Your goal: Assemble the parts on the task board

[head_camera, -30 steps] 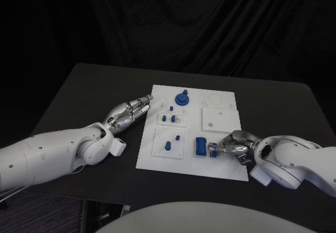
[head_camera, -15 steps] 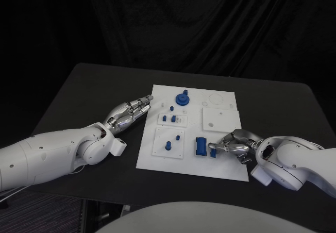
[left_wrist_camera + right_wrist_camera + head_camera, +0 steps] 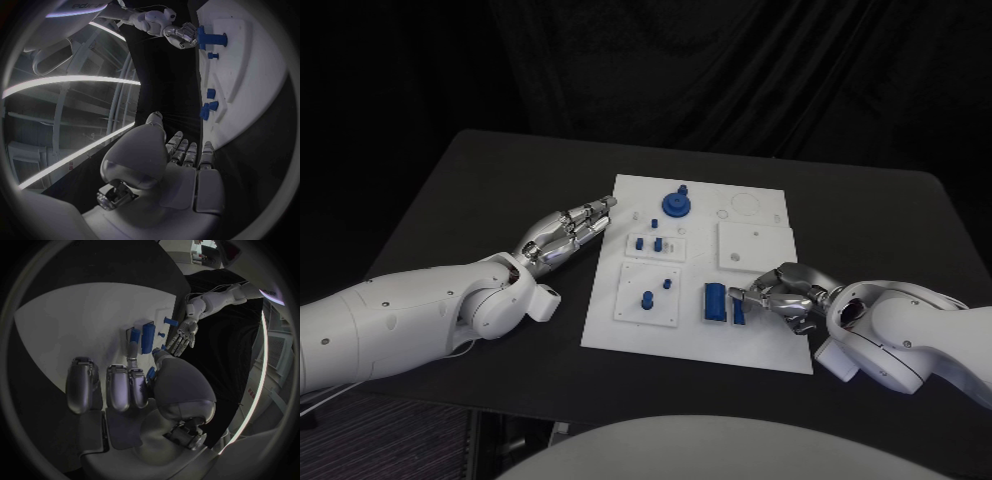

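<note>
1. You've got one task board mid-tabletop, carrying about eight blue parts; small ones are hard to count.
2. Left hand: raised above the tabletop beside the board, fingers straight, holding nothing.
3. Right hand: fingers curled at the board's near right; a small blue part sits at the fingertips, grip unclear.

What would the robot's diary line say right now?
left hand: open, beside task board | right hand: fingers at blue part | grip: unclear
</note>
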Controlling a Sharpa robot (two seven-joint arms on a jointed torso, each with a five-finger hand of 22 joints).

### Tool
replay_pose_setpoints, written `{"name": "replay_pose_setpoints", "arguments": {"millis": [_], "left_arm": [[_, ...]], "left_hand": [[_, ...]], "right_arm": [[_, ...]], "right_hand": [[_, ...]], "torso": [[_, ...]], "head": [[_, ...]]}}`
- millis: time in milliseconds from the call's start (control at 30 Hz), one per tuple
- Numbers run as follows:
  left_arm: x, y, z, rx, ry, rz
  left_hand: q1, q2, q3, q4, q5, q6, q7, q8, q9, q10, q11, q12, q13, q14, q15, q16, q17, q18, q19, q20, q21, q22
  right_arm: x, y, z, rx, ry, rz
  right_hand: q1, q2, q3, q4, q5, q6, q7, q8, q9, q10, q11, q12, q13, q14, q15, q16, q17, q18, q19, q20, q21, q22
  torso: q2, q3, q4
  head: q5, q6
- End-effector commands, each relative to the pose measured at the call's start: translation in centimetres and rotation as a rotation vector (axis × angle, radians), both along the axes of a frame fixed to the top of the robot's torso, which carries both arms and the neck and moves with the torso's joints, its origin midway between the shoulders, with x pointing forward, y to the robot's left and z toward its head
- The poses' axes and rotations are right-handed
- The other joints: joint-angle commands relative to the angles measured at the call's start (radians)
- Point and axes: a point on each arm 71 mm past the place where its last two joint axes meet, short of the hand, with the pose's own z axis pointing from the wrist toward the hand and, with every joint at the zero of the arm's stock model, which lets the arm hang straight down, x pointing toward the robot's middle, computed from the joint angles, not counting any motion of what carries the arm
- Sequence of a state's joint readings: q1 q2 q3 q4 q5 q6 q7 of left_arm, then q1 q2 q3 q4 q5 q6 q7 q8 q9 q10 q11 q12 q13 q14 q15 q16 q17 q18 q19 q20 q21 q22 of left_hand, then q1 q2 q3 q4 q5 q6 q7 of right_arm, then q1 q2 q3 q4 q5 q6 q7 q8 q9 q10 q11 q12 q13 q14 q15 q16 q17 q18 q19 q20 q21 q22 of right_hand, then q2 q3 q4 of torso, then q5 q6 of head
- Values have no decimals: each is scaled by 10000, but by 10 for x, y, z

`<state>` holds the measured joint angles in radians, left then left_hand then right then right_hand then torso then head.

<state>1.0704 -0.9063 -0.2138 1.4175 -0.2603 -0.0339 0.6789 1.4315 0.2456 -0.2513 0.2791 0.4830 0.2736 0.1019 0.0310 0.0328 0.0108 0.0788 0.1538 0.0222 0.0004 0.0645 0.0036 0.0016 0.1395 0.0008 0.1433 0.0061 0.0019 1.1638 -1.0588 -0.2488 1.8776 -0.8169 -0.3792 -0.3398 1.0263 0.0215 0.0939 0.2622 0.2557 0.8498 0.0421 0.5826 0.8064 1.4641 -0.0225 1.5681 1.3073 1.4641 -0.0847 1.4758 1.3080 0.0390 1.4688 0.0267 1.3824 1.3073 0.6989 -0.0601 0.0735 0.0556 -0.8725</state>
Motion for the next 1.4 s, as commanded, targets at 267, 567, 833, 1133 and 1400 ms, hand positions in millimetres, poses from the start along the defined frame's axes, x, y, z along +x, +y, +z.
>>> {"name": "replay_pose_setpoints", "arguments": {"millis": [267,567,833,1133,1400], "left_arm": [[-1,-1,0,-161,-69,-135],[-1,-1,0,-153,-50,-137],[-1,-1,0,-152,-57,-126],[-2,0,0,-146,-50,-119],[-2,0,0,-138,-42,-111]], "left_hand": [[104,27,79,-10,58,11,77,45,15,-2,65,16,10,-4,85,-36,-16,94,10,73,-42,9],[116,34,89,-13,64,21,84,47,17,-2,72,14,9,-4,100,-36,-16,88,10,82,-42,9],[121,35,93,-15,67,24,87,48,17,-2,74,15,9,-4,104,-36,-16,86,11,85,-41,9],[130,34,97,-21,73,34,90,50,19,-2,77,17,10,-4,108,-36,-16,84,10,88,-42,9],[130,34,97,-21,73,34,90,50,19,-2,77,17,10,-4,108,-36,-16,84,10,88,-42,9]], "right_arm": [[0,-6,3,-6,-525,-130],[-6,-10,4,-689,-730,425],[-11,-14,1,-1337,-560,841],[-15,-14,-7,-1635,-191,1138],[-17,-11,-11,-1648,-70,1247]], "right_hand": [[925,-88,274,-490,1431,-296,-217,1125,758,1067,-247,27,2635,682,-212,74,419,62,330,-195,68,2041],[1420,-307,466,-1025,1188,-663,-379,2323,1724,1067,-380,27,2635,670,-336,53,373,60,324,-310,75,2041],[1464,-360,318,-1112,-151,-856,-452,3117,2387,1067,-457,27,2635,669,-389,45,364,63,317,-368,57,2035],[1247,-387,-126,-899,-1730,-973,-423,3351,2579,1067,-433,27,2635,664,-371,30,339,67,309,-356,34,2029],[1159,-420,-275,-806,-1973,-987,-423,3386,2602,1067,-430,27,2635,660,-369,19,318,72,301,-353,11,2022]], "torso": [[4,0,8],[-5,-3,-3],[-12,8,-4],[-17,-4,-6],[-14,-9,5]], "head": [[10,-1],[-2,-1],[-13,-1],[16,-1],[23,-1]]}}
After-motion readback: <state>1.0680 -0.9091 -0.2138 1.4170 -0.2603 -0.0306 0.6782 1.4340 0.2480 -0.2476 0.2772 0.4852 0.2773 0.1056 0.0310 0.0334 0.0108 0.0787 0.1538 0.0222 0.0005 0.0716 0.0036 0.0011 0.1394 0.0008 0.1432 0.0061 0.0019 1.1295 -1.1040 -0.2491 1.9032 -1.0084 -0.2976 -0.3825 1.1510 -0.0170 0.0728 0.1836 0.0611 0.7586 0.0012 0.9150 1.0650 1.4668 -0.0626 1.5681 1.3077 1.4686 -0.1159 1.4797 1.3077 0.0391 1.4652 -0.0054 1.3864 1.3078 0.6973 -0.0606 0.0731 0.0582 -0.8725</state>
